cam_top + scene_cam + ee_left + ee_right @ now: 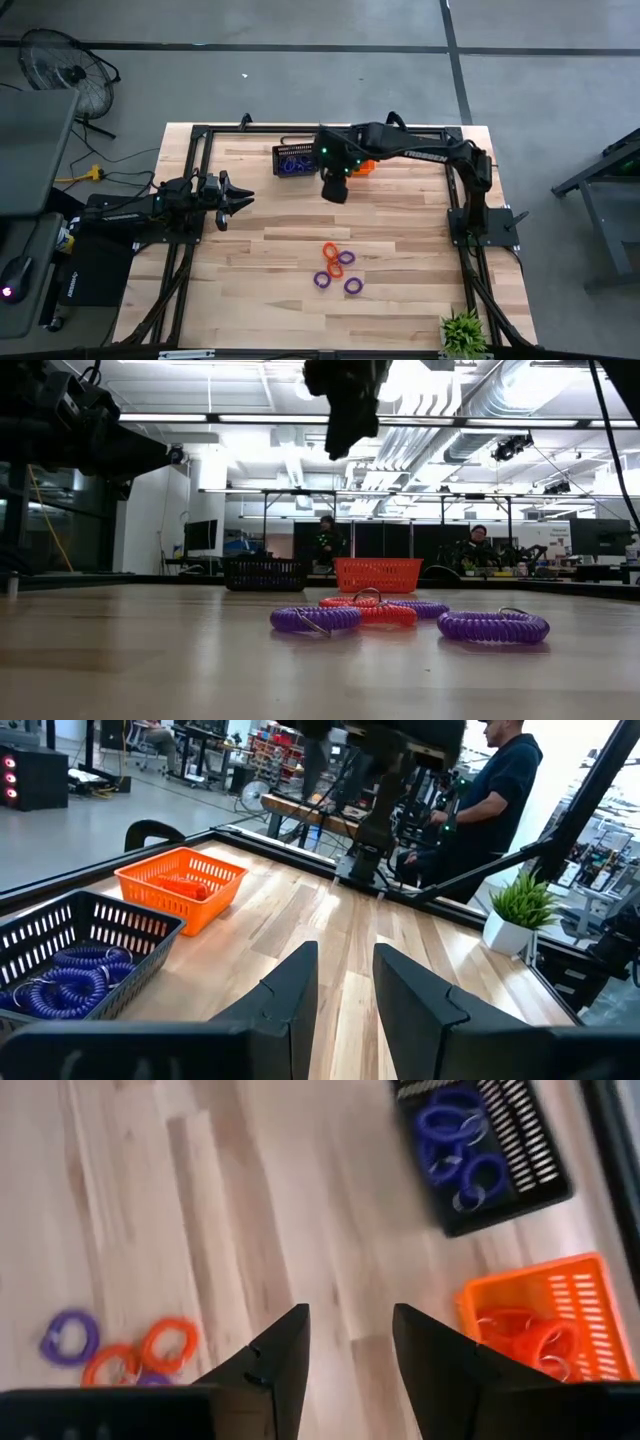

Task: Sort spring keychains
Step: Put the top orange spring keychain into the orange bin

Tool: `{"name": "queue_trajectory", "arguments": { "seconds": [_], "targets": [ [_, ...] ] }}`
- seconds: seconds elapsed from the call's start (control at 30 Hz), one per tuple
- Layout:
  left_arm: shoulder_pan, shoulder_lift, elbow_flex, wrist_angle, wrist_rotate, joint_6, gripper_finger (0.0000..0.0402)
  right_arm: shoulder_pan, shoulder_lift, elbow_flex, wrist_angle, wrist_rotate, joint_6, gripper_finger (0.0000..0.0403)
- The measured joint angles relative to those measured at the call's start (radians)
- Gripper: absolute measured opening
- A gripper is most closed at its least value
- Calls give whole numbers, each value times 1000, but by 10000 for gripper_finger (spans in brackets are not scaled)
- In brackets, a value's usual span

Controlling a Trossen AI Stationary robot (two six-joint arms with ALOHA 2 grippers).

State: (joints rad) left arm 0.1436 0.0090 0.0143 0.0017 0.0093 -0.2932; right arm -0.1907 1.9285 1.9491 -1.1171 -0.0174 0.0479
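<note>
Several purple and orange spring keychains (337,268) lie in a cluster on the table's near middle; they also show in the low view (400,618) and the right wrist view (120,1350). A black basket (296,160) at the far side holds purple keychains (458,1150). An orange basket (545,1320) beside it holds orange keychains (525,1335). My right gripper (335,190) hangs open and empty above the table, just near of the baskets. My left gripper (235,197) is open and empty at the table's left.
A small green plant (463,332) stands at the near right corner. The black frame rails (190,190) run along the table's left, right and far edges. A person (490,800) stands beyond the table's right side. Bare wood (280,250) lies between the baskets and the cluster.
</note>
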Motion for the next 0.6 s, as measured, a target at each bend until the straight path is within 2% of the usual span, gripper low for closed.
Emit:
{"name": "queue_trajectory", "arguments": {
  "seconds": [0.6],
  "targets": [
    [0,0,0,0,0,0,99,156,4,-24,-5,-19,-126,140]
  ]
}}
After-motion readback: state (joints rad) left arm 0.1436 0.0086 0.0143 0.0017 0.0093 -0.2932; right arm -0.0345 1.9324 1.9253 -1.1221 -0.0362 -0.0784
